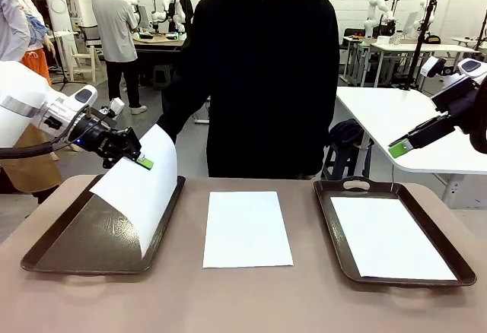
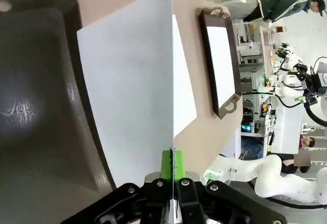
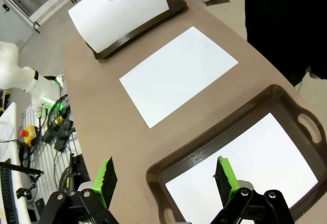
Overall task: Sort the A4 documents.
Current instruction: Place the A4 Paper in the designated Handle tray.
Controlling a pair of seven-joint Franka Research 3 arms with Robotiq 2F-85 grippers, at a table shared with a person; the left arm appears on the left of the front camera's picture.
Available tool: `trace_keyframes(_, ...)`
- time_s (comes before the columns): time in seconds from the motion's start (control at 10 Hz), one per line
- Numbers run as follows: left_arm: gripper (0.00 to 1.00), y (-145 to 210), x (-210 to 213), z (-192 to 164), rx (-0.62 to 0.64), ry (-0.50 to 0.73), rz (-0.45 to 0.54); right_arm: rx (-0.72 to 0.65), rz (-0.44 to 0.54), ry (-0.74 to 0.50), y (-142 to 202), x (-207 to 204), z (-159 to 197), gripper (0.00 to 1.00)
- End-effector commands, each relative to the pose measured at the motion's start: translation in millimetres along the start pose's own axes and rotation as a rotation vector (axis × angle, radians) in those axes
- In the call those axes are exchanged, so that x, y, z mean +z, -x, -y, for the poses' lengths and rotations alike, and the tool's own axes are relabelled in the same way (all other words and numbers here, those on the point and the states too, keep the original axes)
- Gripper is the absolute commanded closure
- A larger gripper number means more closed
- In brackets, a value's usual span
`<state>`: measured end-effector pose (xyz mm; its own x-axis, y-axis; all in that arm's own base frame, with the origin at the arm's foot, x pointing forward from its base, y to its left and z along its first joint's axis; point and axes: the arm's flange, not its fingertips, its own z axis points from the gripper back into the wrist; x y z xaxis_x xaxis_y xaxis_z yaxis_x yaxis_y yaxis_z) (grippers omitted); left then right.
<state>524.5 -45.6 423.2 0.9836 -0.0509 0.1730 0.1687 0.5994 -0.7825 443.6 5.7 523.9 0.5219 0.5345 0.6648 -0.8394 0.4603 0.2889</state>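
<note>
Paper is drooping over the left tray [image 1: 84,242]: one A4 document [image 1: 141,192] is curving down from the left hand [image 1: 143,161], which is clamping its top edge between tight-pressed fingers. A second sheet [image 1: 246,228] is lying flat on the bench [image 1: 243,302] between the trays. A third sheet [image 1: 389,238] is resting inside the right tray [image 1: 411,280]. The right hand [image 3: 166,178] is hovering above that tray, jaws spread wide, gripping nothing.

A blank white sheet [image 1: 141,188] hangs curved over the left tray [image 1: 84,242], pinched at its top edge by the left tool [image 1: 143,161]. A second sheet [image 1: 246,228] lies flat on the counter [image 1: 243,302] between the trays. A third sheet [image 1: 388,238] lies flat inside the right tray [image 1: 329,223].
</note>
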Motion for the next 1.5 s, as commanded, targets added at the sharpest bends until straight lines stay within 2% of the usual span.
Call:
trace_keyframes(0.0, 0.99, -2.9, 2.3, -11.3, 0.030, 0.005, -0.042, -0.002, 0.004, 0.001, 0.1, -2.1, -0.3, 0.00)
trace_keyframes(0.4, 0.99, 1.3, 8.7, -45.8, 0.075, -0.041, -0.001, -0.002, 0.004, 0.001, 0.1, -2.1, -0.3, 0.00)
trace_keyframes(0.7, 0.99, -2.8, -3.2, -62.2, 0.081, -0.102, -0.065, -0.002, 0.004, 0.001, 0.1, -2.1, -0.3, 0.00)
trace_keyframes(1.2, 0.99, 1.2, 20.1, -83.0, 0.164, -0.236, -0.003, -0.002, 0.004, 0.001, 0.1, -2.1, -0.3, 0.00)
trace_keyframes(1.4, 0.99, 4.0, 19.3, -95.8, 0.215, -0.282, -0.008, -0.002, 0.004, 0.001, 0.1, -2.1, -0.3, 0.00)
